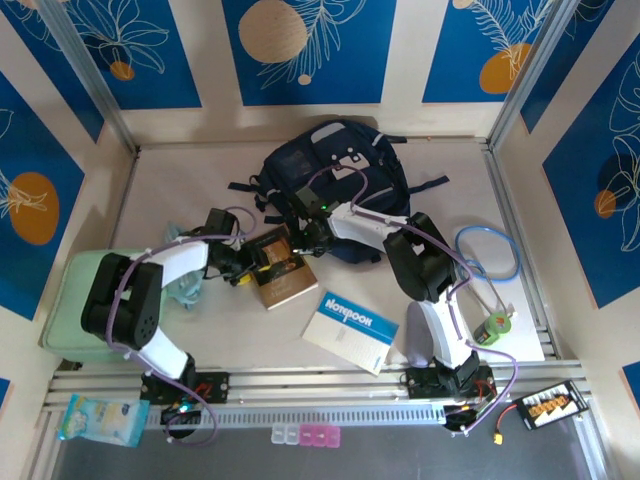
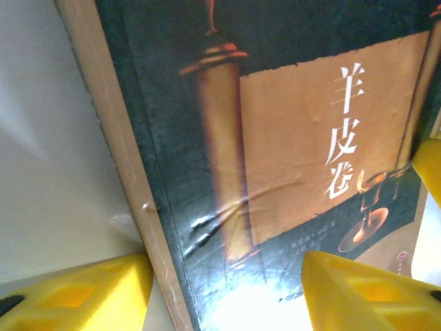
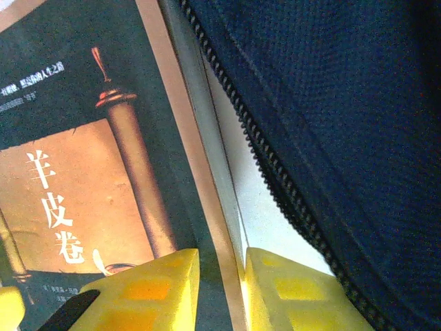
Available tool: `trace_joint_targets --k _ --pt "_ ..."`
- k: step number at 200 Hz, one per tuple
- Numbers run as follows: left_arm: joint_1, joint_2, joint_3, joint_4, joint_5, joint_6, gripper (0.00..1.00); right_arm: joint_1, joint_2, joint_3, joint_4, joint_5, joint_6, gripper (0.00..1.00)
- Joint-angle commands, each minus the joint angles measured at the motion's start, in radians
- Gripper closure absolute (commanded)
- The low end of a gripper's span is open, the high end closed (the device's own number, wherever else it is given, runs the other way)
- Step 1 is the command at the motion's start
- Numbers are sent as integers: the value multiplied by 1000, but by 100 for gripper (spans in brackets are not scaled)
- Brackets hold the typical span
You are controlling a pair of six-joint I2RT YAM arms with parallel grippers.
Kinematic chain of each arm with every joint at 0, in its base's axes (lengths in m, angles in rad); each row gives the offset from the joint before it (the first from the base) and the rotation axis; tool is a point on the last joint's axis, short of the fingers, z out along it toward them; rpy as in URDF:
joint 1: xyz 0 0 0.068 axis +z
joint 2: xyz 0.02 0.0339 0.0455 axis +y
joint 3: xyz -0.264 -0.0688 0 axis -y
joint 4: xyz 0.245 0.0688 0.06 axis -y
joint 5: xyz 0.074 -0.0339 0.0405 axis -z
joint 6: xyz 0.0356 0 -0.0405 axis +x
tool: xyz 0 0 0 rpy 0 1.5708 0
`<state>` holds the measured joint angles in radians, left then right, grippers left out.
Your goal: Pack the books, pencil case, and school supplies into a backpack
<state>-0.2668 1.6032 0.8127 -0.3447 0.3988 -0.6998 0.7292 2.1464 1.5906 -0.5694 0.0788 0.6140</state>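
The navy backpack (image 1: 335, 170) lies at the back middle of the table, its zipper edge (image 3: 289, 200) close beside my right gripper. In front of it lies the brown-covered book (image 1: 282, 270) with its dark picture (image 2: 275, 158). My right gripper (image 1: 303, 240) (image 3: 222, 289) is shut on the book's far edge (image 3: 207, 179). My left gripper (image 1: 248, 268) (image 2: 224, 296) stands open over the book's near-left corner, one finger (image 2: 76, 289) over the table and the other (image 2: 372, 289) over the cover. The white-and-blue notebook (image 1: 352, 330) lies flat near the front. The navy book and the pencil case are out of view.
A pale-green flat box (image 1: 75, 295) sits at the left under my left arm, with a pale bluish soft thing (image 1: 186, 290) beside it. A blue ring (image 1: 490, 252) and a small green item (image 1: 493, 328) lie at the right. A packet (image 1: 98, 420) rests on the front rail.
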Motion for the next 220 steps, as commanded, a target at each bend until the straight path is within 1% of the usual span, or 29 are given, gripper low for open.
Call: trace_joint_targets --k 1,16,42,57,74,98,118,135,150,166,180,207,220 --pt "-5 30 21 -28 25 19 35 1 53 -1 -68 11 12 75" --pt "-4 35 24 -27 24 19 34 -2 57 -7 -69 14 12 75" --pt "-5 38 38 12 89 3 35 -3 59 -20 -63 5 9 75" --pt "-5 28 36 76 159 -12 38 -5 62 -25 -58 -4 10 75" --pt "-5 8 41 114 213 -34 41 -10 63 -32 -54 -13 17 75" --pt "-5 -58 32 150 267 -65 47 -11 66 -40 -53 -20 25 76" --pt "-4 -129 -16 249 313 -126 49 -11 69 -45 -50 -31 26 76" --pt "-6 -155 -62 354 347 -191 50 -12 72 -47 -48 -45 31 76" --pt "-8 -145 -89 417 357 -228 52 -12 78 -50 -40 -53 36 76" --pt "-10 -119 -93 433 353 -237 56 -13 85 -49 -37 -55 42 77" --pt "-13 -98 -92 451 348 -243 57 -12 89 -53 -34 -57 45 77" --pt "-14 -67 -84 447 337 -234 58 -13 91 -53 -40 -64 48 76" --pt "-14 -56 -70 424 334 -215 62 -13 91 -49 -52 -58 49 77"
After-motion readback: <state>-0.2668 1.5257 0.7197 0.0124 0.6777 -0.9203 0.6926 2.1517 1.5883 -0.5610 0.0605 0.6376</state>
